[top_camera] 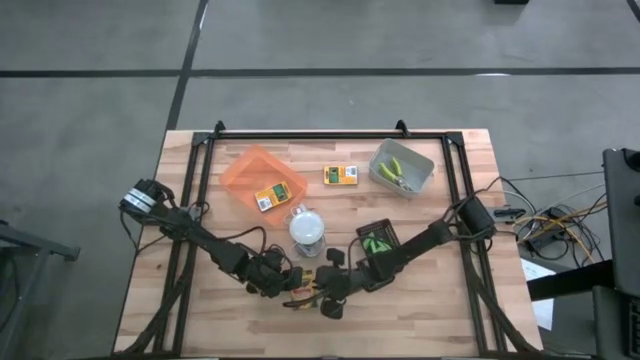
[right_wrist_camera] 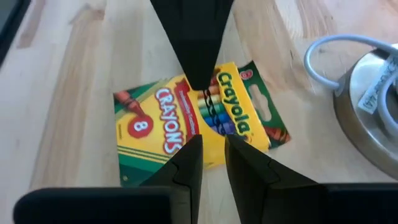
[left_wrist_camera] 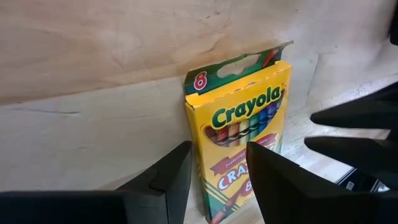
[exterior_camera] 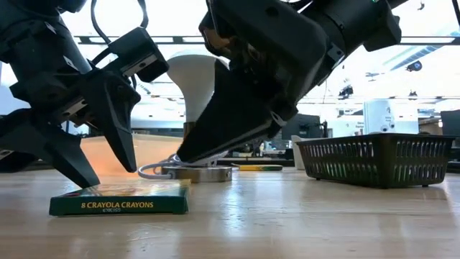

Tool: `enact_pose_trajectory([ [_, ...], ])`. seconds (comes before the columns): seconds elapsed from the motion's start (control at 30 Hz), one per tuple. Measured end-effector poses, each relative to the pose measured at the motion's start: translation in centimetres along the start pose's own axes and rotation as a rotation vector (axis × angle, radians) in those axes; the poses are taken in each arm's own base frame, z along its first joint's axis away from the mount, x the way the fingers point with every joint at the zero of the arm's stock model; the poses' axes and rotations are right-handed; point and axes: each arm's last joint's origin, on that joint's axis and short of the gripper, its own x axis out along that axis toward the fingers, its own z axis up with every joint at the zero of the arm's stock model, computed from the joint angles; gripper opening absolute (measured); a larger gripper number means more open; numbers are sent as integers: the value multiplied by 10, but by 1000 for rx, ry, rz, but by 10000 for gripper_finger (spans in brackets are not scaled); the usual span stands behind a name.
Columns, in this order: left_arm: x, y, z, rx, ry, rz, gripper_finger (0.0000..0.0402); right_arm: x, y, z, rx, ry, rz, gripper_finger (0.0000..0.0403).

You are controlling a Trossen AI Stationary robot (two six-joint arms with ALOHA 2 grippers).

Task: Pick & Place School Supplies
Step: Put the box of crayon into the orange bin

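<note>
A yellow-and-green Crayola crayon box (top_camera: 303, 290) (exterior_camera: 118, 201) (left_wrist_camera: 242, 124) (right_wrist_camera: 174, 118) lies flat on the wood near the table's near edge. My left gripper (top_camera: 288, 284) (exterior_camera: 111, 176) (left_wrist_camera: 219, 149) is open and points down over the box, with one finger toward each long side. My right gripper (top_camera: 326, 296) (exterior_camera: 183, 155) (right_wrist_camera: 213, 140) hovers just right of it, slanting down toward the box. Its fingers are open by a narrow gap and clear of the box. My left gripper comes at the crayon box from above, fingers pointing down. In the low view one fingertip (exterior_camera: 90, 183) reaches down to the box's top face (exterior_camera: 100, 191), and the other stays above it. Whether that tip touches the box, I cannot tell.
A white domed object (top_camera: 307, 228) (exterior_camera: 194, 79) with a grey cord stands just behind the box. Farther back are an orange tray (top_camera: 245, 170) holding a crayon box, a loose crayon box (top_camera: 340, 175), and a grey tray (top_camera: 412, 186) with green-handled tools. A black tray (top_camera: 381, 229) (exterior_camera: 374, 158) holds green chunks.
</note>
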Motion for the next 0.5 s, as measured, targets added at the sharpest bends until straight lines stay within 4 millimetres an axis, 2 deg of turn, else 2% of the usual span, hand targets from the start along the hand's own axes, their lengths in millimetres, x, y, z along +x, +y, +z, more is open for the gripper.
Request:
enact_pose_trajectory([
  [0.5,0,1,0,2,-1,3,161,1,0,-1,-3,7,9,68],
])
